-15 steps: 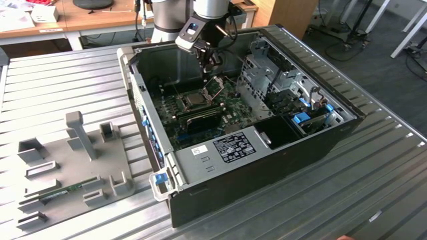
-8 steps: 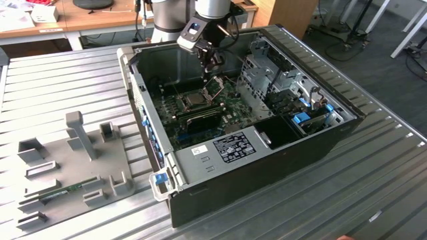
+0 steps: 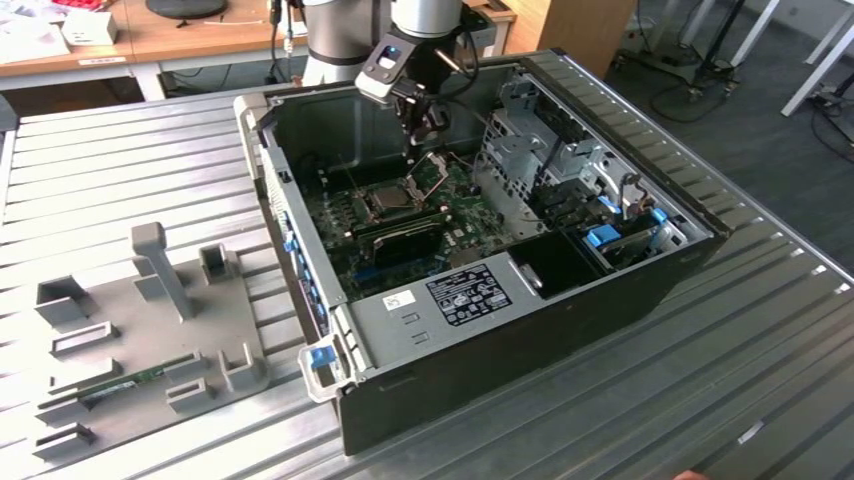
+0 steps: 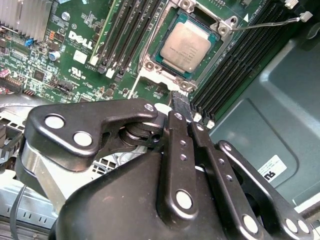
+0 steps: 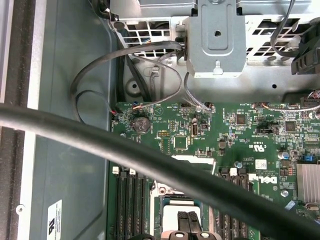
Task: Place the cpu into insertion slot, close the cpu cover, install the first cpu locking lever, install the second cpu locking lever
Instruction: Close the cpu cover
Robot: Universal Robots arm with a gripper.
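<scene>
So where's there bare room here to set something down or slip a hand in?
Bare ribbed table lies on the exterior view's right of the computer case, and behind the grey fixture tray. Inside it is crowded: the gripper hangs close by the cpu, with memory slots alongside.

Ahead of the black fingers (image 4: 181, 106), which are pressed together, the square dark socket (image 4: 150, 65) lies uncovered with the flat grey-brown metal chip (image 4: 185, 46) in it, open from above. Long black memory slots (image 4: 125, 35) run along one side of it as low ridges, and a second bank (image 4: 250, 55) along the other. A thin silver wire lever (image 4: 265, 22) juts out past the chip. On the far side of the fingers from the chip stands a perforated silver drive cage (image 5: 215, 35) with looping grey cables (image 5: 125, 55). The grey-green case wall (image 4: 260, 120) closes the flank beyond the second bank. A thick black cable (image 5: 100, 137) crosses above the board.
</scene>
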